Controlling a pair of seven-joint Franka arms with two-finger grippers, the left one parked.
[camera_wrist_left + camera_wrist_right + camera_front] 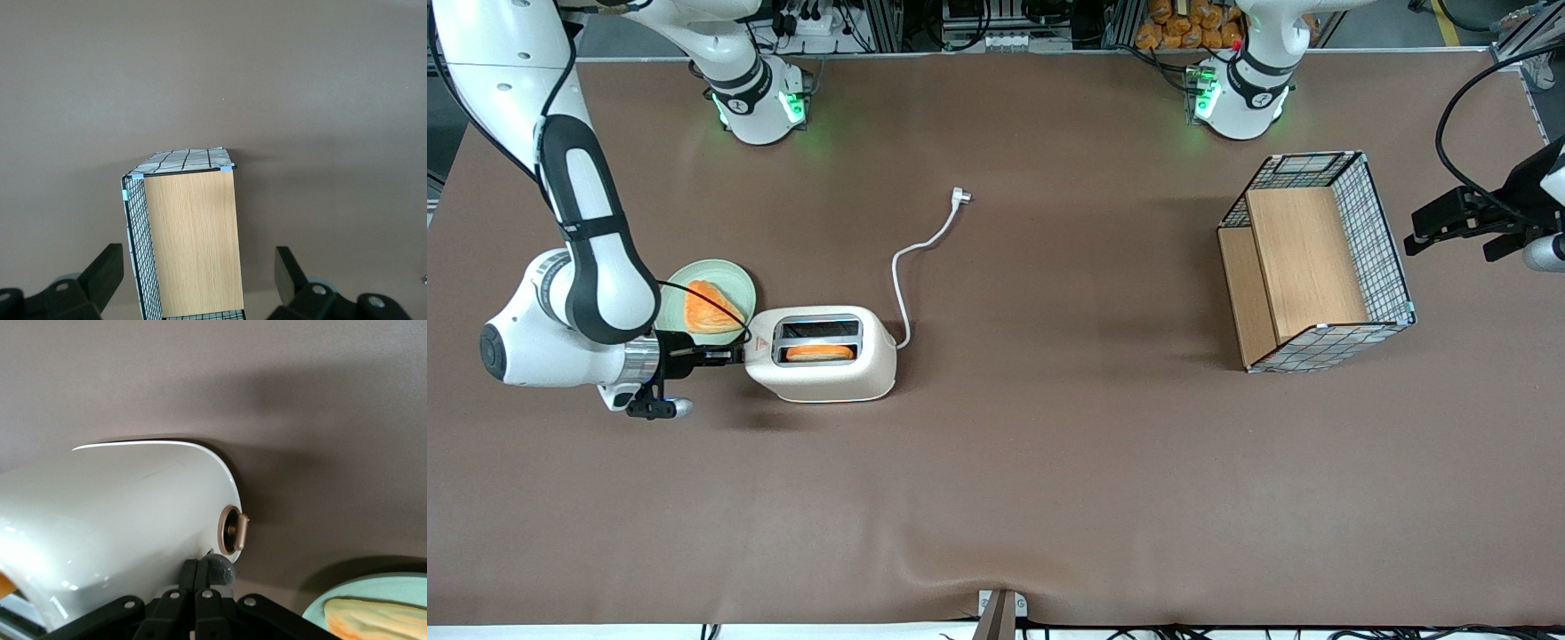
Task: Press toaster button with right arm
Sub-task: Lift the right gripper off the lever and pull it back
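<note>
R gripper [725,356], fingers pressed together, sits on toaster button [219,570] at toaster [823,354] end: push straight down w/o sliding off.

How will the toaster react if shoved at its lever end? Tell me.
The toaster sits loose on the table, low and wide, so it would probably slide rather than tip. Its glossy rounded shell might let the shut gripper, at the toaster button, slip off.
</note>
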